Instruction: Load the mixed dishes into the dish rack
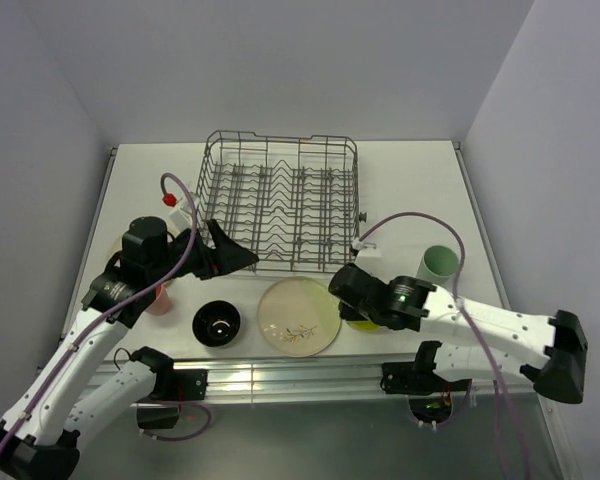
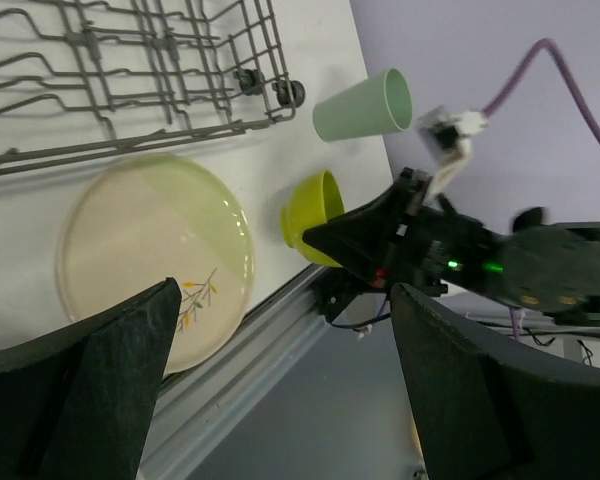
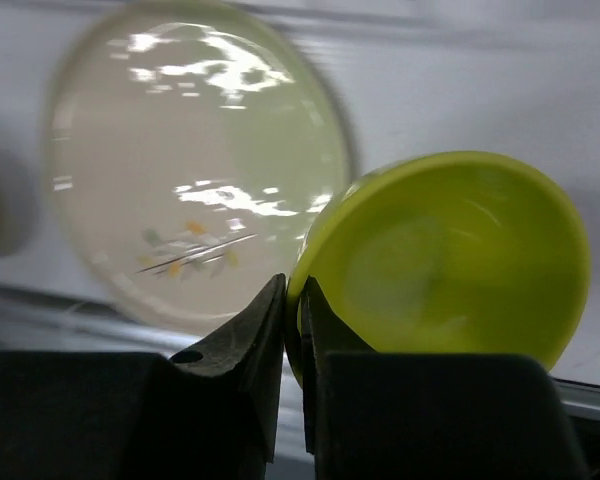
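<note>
Here, with the right end effector (image 3: 293, 300) clamped on the rim of the lime-green bowl (image 3: 450, 260) by the near edge of the desk (image 1: 420, 190), lift it clear of the adjacent plate (image 1: 298, 316) before swinging toward the dish rack (image 1: 280, 200) and seating it between tines.

from above, the green bowl (image 1: 363, 322) sat mostly hidden under the right arm (image 1: 420, 300), the pink cup (image 1: 161, 299) behind the left arm (image 1: 130, 275). the right wrist view blurred the plate (image 3: 180, 170); the left wrist view cut off the rack (image 2: 130, 90).
</note>
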### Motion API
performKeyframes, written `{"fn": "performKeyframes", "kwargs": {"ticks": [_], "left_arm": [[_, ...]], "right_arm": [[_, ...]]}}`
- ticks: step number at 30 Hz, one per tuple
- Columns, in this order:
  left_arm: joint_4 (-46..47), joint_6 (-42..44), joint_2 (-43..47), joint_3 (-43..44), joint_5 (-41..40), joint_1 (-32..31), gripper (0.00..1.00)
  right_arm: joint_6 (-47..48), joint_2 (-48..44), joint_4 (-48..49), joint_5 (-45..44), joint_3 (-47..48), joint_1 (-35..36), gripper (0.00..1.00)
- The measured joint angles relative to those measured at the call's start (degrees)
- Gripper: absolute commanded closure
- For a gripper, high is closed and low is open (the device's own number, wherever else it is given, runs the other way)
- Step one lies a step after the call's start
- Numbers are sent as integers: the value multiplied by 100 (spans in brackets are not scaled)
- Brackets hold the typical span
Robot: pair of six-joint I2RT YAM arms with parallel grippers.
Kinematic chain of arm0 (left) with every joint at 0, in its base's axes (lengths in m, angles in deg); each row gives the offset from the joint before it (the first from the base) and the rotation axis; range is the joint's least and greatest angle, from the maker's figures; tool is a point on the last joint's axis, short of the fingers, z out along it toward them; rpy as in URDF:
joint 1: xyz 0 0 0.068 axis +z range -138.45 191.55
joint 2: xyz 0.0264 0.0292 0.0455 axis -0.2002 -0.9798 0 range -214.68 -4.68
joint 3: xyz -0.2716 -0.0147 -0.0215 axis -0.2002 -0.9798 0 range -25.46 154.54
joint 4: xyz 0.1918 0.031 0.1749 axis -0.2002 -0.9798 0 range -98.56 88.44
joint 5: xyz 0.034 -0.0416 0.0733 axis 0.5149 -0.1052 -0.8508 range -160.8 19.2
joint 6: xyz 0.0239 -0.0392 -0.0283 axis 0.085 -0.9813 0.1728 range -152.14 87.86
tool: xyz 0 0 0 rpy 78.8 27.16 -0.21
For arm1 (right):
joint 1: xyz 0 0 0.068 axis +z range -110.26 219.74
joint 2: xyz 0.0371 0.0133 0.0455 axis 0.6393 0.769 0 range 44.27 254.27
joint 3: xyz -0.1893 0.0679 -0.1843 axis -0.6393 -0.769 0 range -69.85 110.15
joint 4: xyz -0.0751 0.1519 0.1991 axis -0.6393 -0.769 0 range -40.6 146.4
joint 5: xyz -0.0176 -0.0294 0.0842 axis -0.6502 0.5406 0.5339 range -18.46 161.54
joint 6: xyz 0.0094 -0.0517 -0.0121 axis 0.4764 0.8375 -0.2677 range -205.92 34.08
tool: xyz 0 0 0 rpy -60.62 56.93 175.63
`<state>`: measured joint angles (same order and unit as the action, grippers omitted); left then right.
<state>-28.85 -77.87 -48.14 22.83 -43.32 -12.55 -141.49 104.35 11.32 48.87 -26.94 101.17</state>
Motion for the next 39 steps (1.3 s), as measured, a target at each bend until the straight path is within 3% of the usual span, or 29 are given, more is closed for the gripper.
{"fn": "performKeyframes", "kwargs": {"ticks": [7,13,24,30,39], "left_arm": [[623,-203,-334,37,46,-267,6],[1241,-378,-476,-9,184,-348,6],[1556,-562,-474,-83,127,-437,9],[1084,-448,-461,-35,-415,-487,12],[654,-304,-483,166,-833,-487,13]], "right_arm": [[-35,-1252,-33,328,756,229,100],[118,-1582,352,807,911,-87,100],[195,-1818,2496,2946,474,-2061,100],[68,-1381,3650,3652,138,-2238,100],[-66,-1174,5169,3674,28,-2249,100]]}}
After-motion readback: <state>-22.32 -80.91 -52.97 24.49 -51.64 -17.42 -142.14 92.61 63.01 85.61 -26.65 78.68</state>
